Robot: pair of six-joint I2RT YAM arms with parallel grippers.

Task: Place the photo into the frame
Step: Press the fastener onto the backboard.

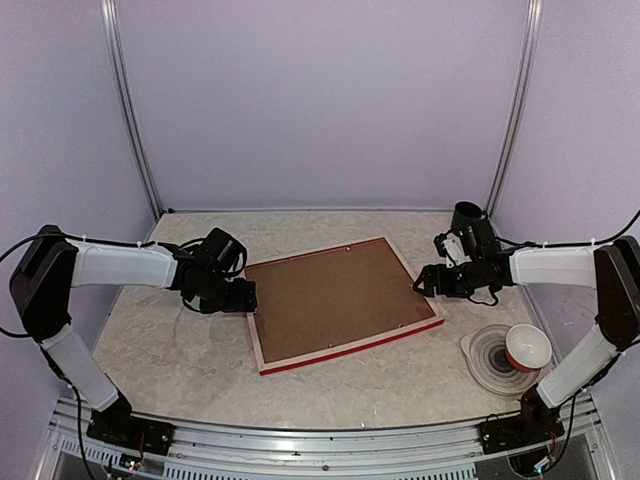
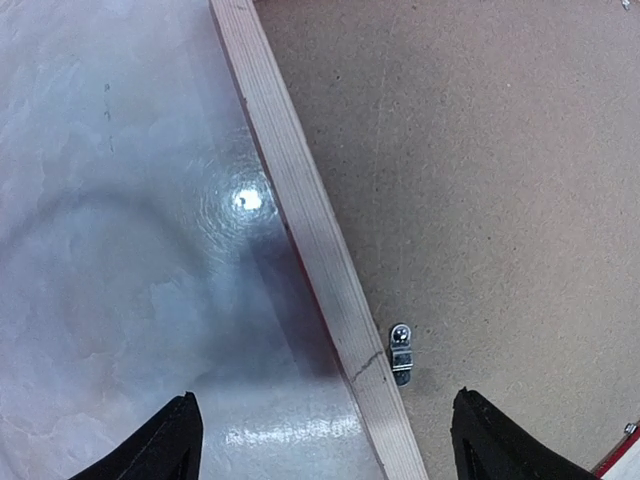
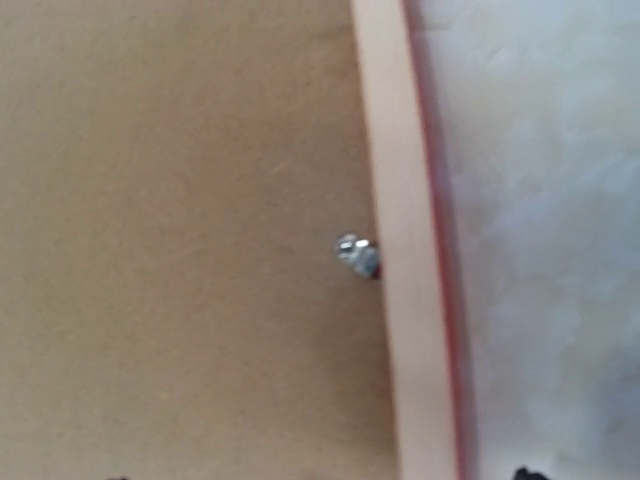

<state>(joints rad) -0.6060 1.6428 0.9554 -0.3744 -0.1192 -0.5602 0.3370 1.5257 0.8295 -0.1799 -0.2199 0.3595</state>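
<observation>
**Frame face down on the desk**

Lies back-up at mid-desk, pale rails around a brown backing board (red showing along the near edge). Flanked at the left rail by the left end effector, wide open, fingers either side of that rail near a turn clip. Met at the right rail by the right end effector, likewise open, gripping nothing.

Both arms reach inward; left gripper, right gripper jaws wide apart.
</observation>
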